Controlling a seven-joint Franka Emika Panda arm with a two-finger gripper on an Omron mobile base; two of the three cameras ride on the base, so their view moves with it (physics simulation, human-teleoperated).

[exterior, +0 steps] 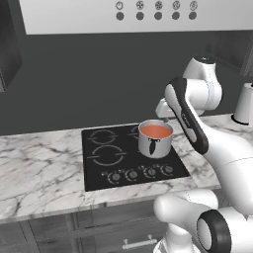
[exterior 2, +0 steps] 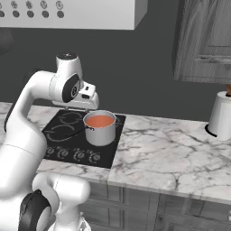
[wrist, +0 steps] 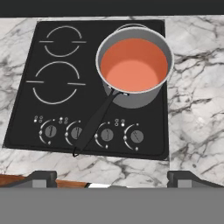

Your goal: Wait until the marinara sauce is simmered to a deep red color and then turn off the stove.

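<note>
The marinara sauce (wrist: pixel 133 65) is a smooth, flat orange-red disc inside a shiny round steel pot (wrist: pixel 140 98), which sits on the front right burner of the stove (wrist: pixel 57 113), a flat black glass cooktop marked with pale ring outlines. The pot's slim dark handle (wrist: pixel 94 124) slants toward the front edge, passing between the middle two of the four round grey knobs (wrist: pixel 107 134). Bare glass lies open to the pot's left; white marble counter (wrist: pixel 197 122) with grey veins surrounds the cooktop. The gripper (wrist: pixel 111 177) hangs above the stove's front, its fingers spread wide and empty. A grey hood panel (exterior: pixel 148 15) hangs above, against a dark wall.
</note>
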